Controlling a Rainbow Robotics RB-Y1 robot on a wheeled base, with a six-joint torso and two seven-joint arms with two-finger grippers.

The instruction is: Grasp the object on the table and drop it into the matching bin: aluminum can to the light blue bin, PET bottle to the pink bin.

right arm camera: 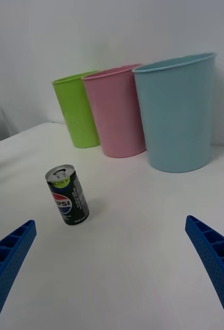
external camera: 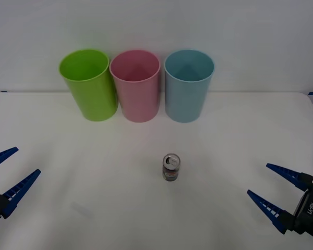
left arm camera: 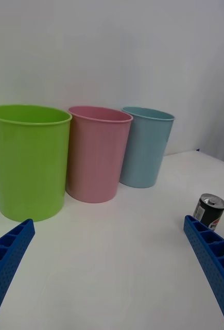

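Front view has the right gripper [external camera: 270,188] low at the near right edge of the white surface [external camera: 240,135], its blue fingers spread wide and holding nothing. Opposite it, the left gripper [external camera: 8,172] waits at the near left edge, spread just as wide and just as empty. Between the two, a little nearer the right one, the aluminum can [external camera: 171,167] stands upright by itself, well apart from both grippers and touching nothing.

Beyond the can, along the far side of the surface, three bins stand in a row almost rim to rim: a lime green bin [external camera: 88,84], the pink bin [external camera: 135,85] in the middle, and the light blue bin [external camera: 188,85] farthest to the robot's right. The can belongs in that last one.

From where I stand, no grasp has begun. The can is small and short, so a finger coming in off-centre could knock it over and set it rolling. A shallow pinch on its smooth round side could let it slip during the carry. With pink and blue so close together, a release slightly too far left would drop it in the wrong bin or bounce it off a rim.
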